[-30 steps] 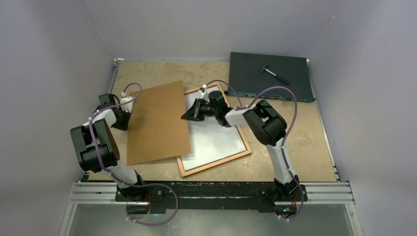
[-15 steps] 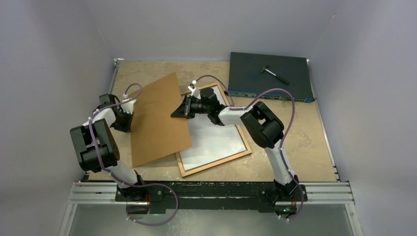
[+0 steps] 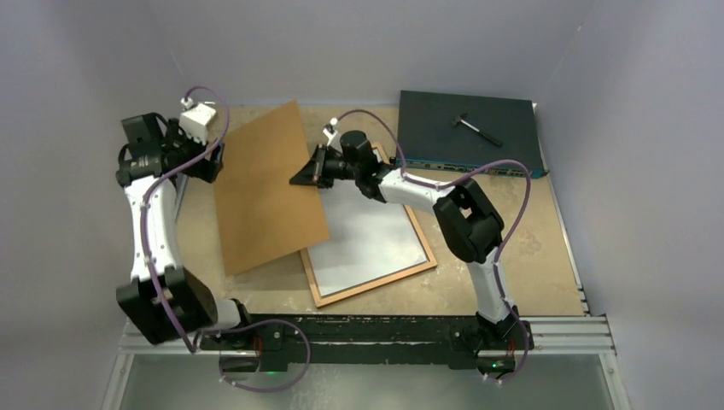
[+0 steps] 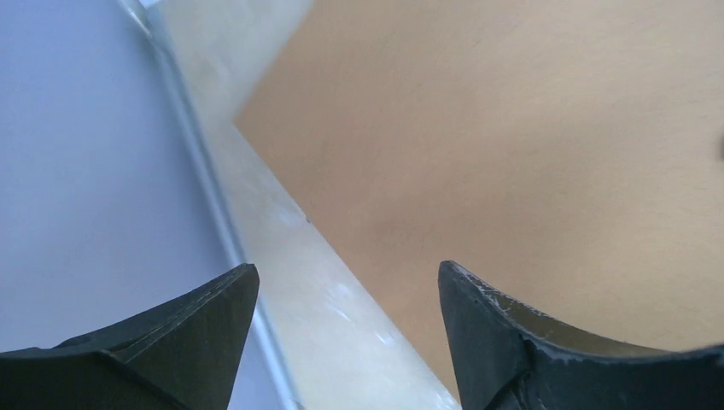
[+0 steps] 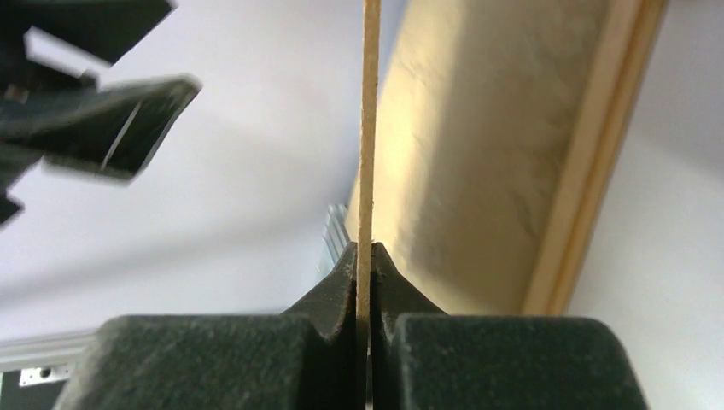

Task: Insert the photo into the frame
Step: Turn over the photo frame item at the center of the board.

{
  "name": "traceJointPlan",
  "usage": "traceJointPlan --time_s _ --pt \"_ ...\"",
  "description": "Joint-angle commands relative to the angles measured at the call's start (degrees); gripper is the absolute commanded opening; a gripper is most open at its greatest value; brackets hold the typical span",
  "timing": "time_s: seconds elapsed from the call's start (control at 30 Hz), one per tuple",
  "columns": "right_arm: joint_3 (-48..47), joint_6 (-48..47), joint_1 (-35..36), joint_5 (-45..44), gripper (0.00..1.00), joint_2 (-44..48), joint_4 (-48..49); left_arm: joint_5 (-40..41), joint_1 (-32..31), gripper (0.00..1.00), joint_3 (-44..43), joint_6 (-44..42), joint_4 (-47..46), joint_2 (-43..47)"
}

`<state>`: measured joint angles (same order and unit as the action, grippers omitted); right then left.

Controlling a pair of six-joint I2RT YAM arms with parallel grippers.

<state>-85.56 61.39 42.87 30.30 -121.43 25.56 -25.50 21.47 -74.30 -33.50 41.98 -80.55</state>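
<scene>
The orange-brown frame (image 3: 369, 288) lies flat at the table's centre. The photo (image 3: 367, 235) lies inside its border, plain white back up. The brown backing board (image 3: 265, 192) stands tilted over the frame's left part, its right edge well above the table. My right gripper (image 3: 301, 176) is shut on the board's right edge. The wrist view shows the thin board (image 5: 369, 128) pinched between the fingertips of that gripper (image 5: 364, 249), with a frame rail (image 5: 589, 171) to the right. My left gripper (image 3: 213, 160) is raised at the far left beside the board's left edge. It (image 4: 348, 266) is open and holds nothing.
A dark flat electronics box (image 3: 468, 132) lies at the back right with a small hammer-like tool (image 3: 476, 128) on top. Grey walls close in on three sides. A metal rail (image 3: 367, 333) runs along the near edge.
My left gripper opened, let go of the board's left edge, and the arm rose toward the far left. My right gripper moved left and back, tilting the board up more steeply.
</scene>
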Motion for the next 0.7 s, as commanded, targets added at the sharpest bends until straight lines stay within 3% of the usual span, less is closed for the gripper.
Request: traceJointPlan --time_s 0.0,0.1,0.37,0.47,0.57,0.63,0.67 --pt "-12.8 2.6 -2.9 -5.9 0.0 5.3 -1.7 -13.7 0.4 0.83 -3.3 -5.8 0.1 11.5" --pt "-16.6 7.3 -6.6 -6.4 0.0 5.1 -2.7 -17.7 0.2 0.87 0.1 -13.8 0.0 17.9" --pt "-20.7 15.0 -10.0 -9.8 0.0 7.3 -8.5 -27.1 0.2 0.9 4.2 -40.2 14.5 26.6" --pt "-21.1 17.0 -10.0 -12.3 0.0 8.7 -10.1 -28.7 0.1 0.9 6.7 -44.8 14.1 29.4" --pt "-21.0 19.8 -10.0 -13.5 0.0 9.7 -10.4 -27.9 0.2 0.87 9.4 -61.5 20.3 30.8" --pt "-20.4 21.9 -10.0 -13.5 0.0 10.1 -9.3 -26.8 0.1 0.86 12.8 -67.1 18.7 33.4" --pt "-19.7 23.7 -10.0 -13.6 0.0 10.4 -8.3 -26.6 0.2 0.86 14.9 -67.2 13.7 35.3"
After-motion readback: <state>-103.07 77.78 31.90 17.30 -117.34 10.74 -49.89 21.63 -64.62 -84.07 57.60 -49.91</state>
